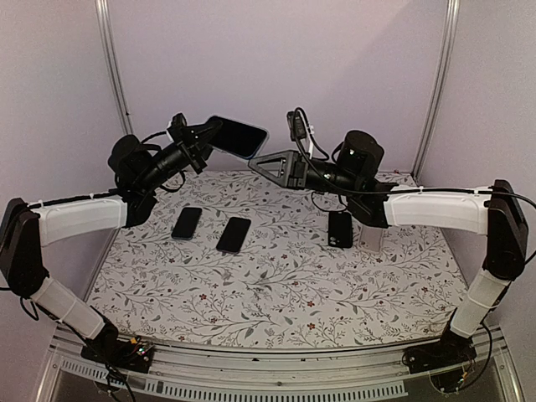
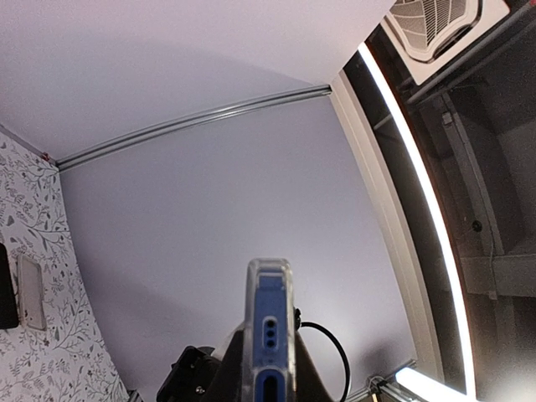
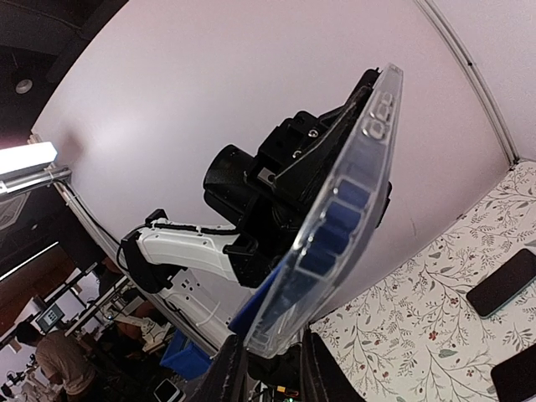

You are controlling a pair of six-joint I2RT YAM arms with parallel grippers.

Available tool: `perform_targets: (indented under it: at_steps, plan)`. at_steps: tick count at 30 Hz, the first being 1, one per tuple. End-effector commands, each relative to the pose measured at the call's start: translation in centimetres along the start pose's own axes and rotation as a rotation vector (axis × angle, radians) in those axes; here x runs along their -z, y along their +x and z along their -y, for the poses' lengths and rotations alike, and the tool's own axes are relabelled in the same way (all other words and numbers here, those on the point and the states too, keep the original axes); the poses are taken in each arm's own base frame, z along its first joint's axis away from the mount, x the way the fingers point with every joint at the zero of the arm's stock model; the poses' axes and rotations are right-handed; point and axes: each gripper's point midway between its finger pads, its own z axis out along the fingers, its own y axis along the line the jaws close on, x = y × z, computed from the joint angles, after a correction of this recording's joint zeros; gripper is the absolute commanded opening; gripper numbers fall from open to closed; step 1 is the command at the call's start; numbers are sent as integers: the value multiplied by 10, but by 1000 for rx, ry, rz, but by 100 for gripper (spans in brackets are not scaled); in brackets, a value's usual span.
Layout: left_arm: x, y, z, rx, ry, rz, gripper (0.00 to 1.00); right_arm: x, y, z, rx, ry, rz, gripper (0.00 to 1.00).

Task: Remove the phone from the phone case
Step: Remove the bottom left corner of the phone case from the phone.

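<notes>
A blue phone point(image 1: 239, 136) in a clear phone case point(image 3: 352, 201) is held up in the air above the back of the table. My left gripper point(image 1: 199, 136) is shut on its left end; in the left wrist view the cased phone point(image 2: 270, 327) stands edge-on between the dark fingers point(image 2: 219, 373). My right gripper point(image 1: 254, 161) meets the case from the right. In the right wrist view its two fingers point(image 3: 230, 368) sit on either side of the case's lower corner, pressed against the clear rim.
Two dark phones point(image 1: 187, 223) point(image 1: 234, 234) lie flat on the flowered table point(image 1: 276, 293), left of centre. A black phone point(image 1: 340, 228) and a pale case point(image 1: 371, 237) lie under the right arm. The purple back wall stands close behind the raised phone.
</notes>
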Motion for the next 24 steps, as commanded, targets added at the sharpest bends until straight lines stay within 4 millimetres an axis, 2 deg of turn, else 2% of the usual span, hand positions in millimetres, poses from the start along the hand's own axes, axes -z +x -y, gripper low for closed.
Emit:
perform_targets:
  at_steps: [1,12,18,24]
  plan:
    - [5,14,65,-76,208,-39,0,1,14,48,-104,137,-17,20]
    - [4,17,70,-181,200,-43,0,1,21,71,-235,201,-36,20]
    - [1,21,60,-285,113,-62,0,0,21,86,-268,296,-49,19]
    - [-3,31,49,-307,90,-110,0,-5,16,92,-262,327,-52,19]
